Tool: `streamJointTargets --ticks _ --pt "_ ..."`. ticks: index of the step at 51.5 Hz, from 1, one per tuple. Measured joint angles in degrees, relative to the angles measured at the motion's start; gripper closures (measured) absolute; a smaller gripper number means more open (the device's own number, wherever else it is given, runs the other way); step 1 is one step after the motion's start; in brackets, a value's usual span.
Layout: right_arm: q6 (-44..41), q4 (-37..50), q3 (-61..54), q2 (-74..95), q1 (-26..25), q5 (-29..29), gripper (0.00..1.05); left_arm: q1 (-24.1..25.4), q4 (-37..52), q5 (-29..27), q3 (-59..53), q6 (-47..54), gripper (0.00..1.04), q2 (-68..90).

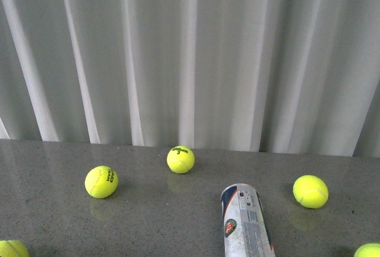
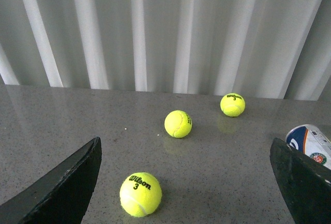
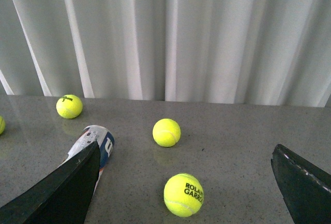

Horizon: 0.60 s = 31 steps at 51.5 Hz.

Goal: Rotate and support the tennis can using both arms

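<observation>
The tennis can (image 1: 246,221) lies on its side, front right of the table (image 1: 148,221), ungrasped; left gripper (image 2: 184,154) and right gripper (image 3: 186,154) both gape empty, so I'd say reaching it comes next

Soft, even light fills the room, brightest on the white curtain (image 1: 190,55). The grey tabletop (image 1: 53,209) has a dull sheen, faintly mirroring the balls (image 1: 180,159). Shadows are weak. The dark fingers (image 2: 62,188) look slightly soft close up.

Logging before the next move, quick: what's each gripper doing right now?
Left gripper: open, holding nothing.
Right gripper: open, holding nothing; the tennis can is not gripped.
</observation>
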Motion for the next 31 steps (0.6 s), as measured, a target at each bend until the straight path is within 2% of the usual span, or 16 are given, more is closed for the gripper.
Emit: streamJointTargets --ticks 31 --pt "-0.02 0.00 0.00 0.02 0.00 0.00 0.07 0.00 0.00 0.00 0.00 0.00 0.07 0.00"
